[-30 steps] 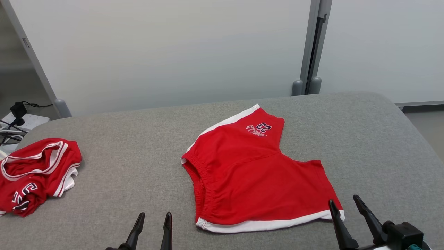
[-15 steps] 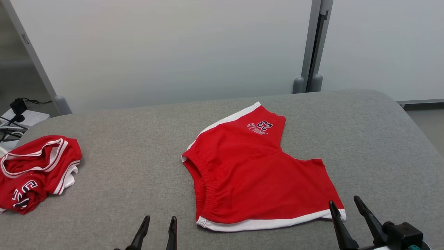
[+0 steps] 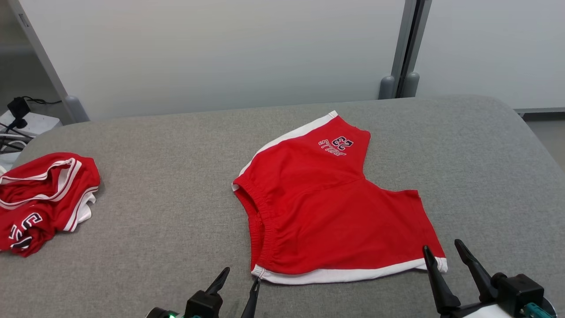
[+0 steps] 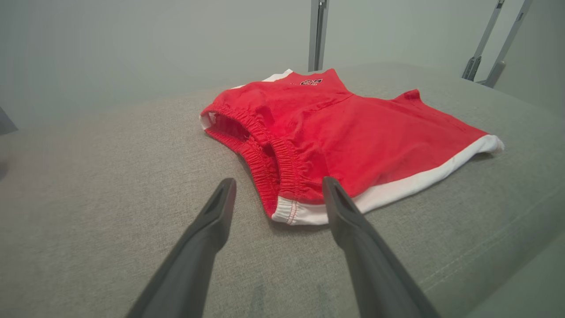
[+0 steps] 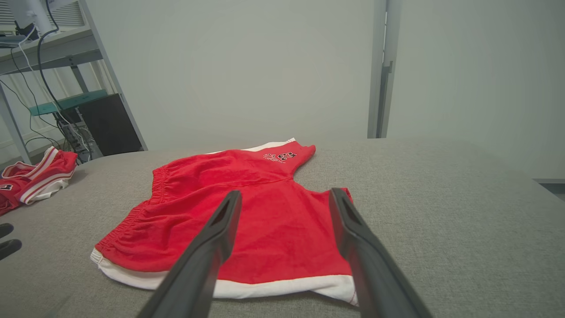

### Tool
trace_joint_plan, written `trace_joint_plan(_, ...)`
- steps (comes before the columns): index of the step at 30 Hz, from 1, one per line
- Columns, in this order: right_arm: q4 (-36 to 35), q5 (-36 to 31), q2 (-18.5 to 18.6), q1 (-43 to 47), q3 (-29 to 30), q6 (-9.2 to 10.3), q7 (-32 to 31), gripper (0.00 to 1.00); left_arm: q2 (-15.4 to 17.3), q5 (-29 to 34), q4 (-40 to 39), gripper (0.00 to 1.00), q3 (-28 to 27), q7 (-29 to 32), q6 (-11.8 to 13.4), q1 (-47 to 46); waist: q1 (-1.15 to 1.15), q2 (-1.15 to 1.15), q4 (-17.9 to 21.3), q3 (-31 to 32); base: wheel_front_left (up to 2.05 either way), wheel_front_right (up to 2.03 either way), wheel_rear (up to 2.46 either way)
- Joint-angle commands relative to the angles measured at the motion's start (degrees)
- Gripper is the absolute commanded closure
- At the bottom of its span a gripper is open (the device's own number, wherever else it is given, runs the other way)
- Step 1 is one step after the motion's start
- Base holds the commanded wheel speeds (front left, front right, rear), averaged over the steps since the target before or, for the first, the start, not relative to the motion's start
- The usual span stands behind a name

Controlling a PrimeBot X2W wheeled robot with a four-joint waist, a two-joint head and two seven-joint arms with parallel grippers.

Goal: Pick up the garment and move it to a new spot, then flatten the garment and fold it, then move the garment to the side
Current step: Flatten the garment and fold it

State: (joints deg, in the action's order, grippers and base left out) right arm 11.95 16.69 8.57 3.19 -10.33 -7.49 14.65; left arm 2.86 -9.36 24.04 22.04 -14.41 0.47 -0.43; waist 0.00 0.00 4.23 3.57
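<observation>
**Near hem spans the two grippers**

Red shorts lie flat at centre frame in the head view, on the grey padded table. The near white-trimmed edge runs left to right across lower centre. The left gripper, fingers spread and empty, sits just beside that edge's waistband corner. The right gripper, likewise spread and empty, is at the leg-hem corner, lower right. Each arm is nearest its own corner, so a two-handed pinch looks likely.

Soft matte knit. The elastic waistband is gathered and gapes slightly. Number print on the far leg. The table covering is coarse woven cloth. A second red garment lies bunched at the left edge, well apart.
</observation>
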Motion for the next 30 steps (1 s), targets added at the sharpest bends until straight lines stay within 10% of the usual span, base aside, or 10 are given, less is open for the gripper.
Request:
trace_joint_plan(1,-1.7,0.1,1.2,-2.7,-0.9,0.00,0.3,0.00,0.0,0.2,0.4,0.00,-1.1,-0.6,-0.3,-4.2,0.00,0.00,0.1,-0.8,0.00,0.00,0.00)
trace_joint_plan(18,-3.1,0.9,2.9,-6.6,-1.8,0.00,0.3,0.00,0.0,-2.2,16.1,0.02,6.1,-0.6,0.0,-16.9,0.00,0.00,2.5,-8.1,0.00,0.00,0.00)
trace_joint_plan(23,-4.1,1.9,3.0,-7.3,-1.8,0.00,0.3,0.00,0.0,-3.5,19.1,0.55,6.4,-0.6,-0.1,-18.6,0.00,0.00,3.0,-9.3,0.00,0.00,0.00)
trace_joint_plan(25,-4.1,2.0,3.0,-7.4,-1.9,0.00,0.3,0.00,0.0,-4.1,20.2,0.60,6.9,-0.6,-0.2,-18.9,0.00,0.00,3.2,-9.5,0.00,0.00,0.00)
trace_joint_plan(28,-3.9,2.0,3.1,-7.3,-1.7,0.00,0.3,0.00,0.0,-5.1,21.2,1.00,7.9,-0.6,-0.4,-19.0,0.00,0.00,3.3,-9.3,0.00,0.00,0.00)
trace_joint_plan(30,-3.7,2.0,3.0,-7.1,-1.6,0.00,0.3,0.00,0.0,-5.6,21.7,1.00,8.6,-0.6,-0.6,-18.7,0.00,0.00,3.3,-9.0,0.00,0.00,0.00)
